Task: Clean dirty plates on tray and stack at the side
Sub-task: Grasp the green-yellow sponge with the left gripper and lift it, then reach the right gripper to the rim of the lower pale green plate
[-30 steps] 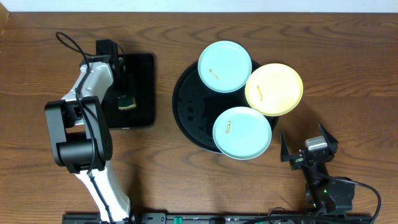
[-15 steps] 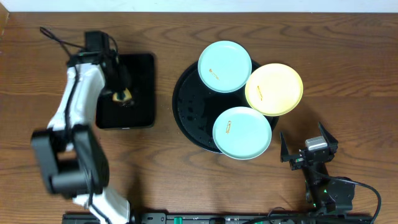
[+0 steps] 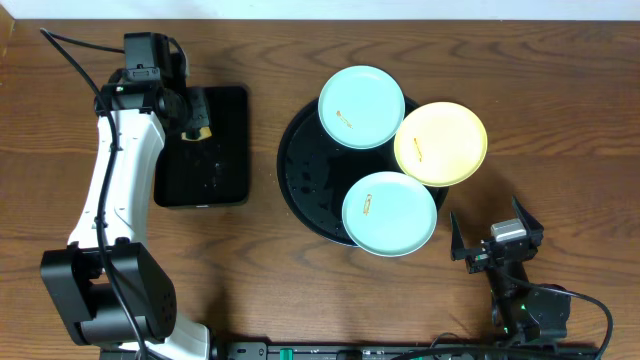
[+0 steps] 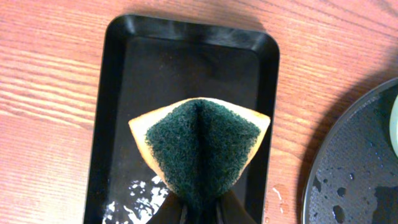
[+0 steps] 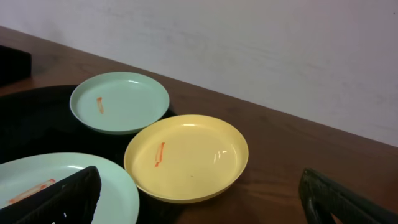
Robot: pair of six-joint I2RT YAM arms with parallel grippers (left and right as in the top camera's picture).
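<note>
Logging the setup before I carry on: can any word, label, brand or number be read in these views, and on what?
None: no readable text in any view.
The far mint plate, yellow plate and near mint plate carry only small orange-brown smears, not writing.
The sponge, rectangular tray and round tray show no markings.

No readable text, label, brand, number or sign on any surface in view.
</note>
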